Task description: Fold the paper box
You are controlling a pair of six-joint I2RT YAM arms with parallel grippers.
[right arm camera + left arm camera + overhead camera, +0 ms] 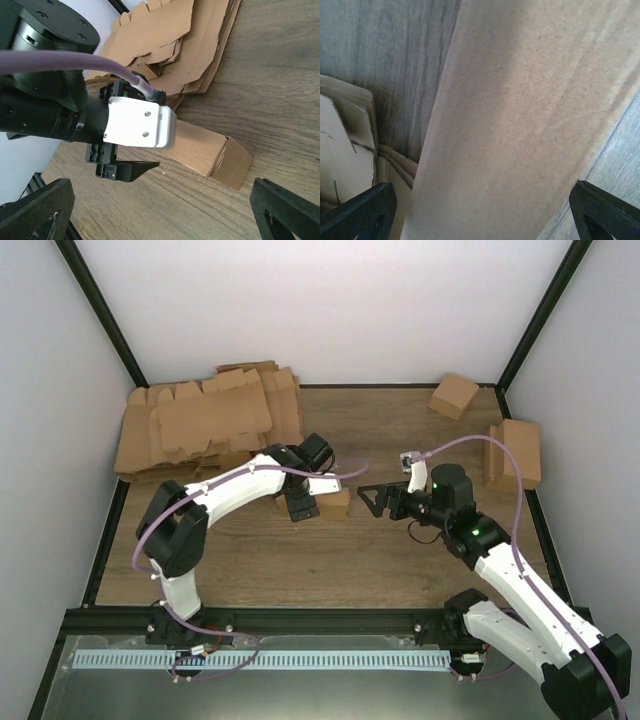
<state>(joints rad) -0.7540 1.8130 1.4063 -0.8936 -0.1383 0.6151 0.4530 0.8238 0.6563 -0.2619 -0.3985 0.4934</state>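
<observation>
The paper box lies on the wooden table as a folded, long brown cardboard shape with a closed end. My left gripper hangs right over it, open, one finger on each side of the box and neither touching it. In the left wrist view the box fills the space between the dark fingertips. My right gripper is open just right of the box's end and holds nothing. Its wrist view shows the box partly hidden by the left gripper's white housing.
A pile of flat brown blanks covers the back left of the table, near the left arm. A small cube-like box sits at the back right. Another folded box lies at the right edge. Black frame rails border the table.
</observation>
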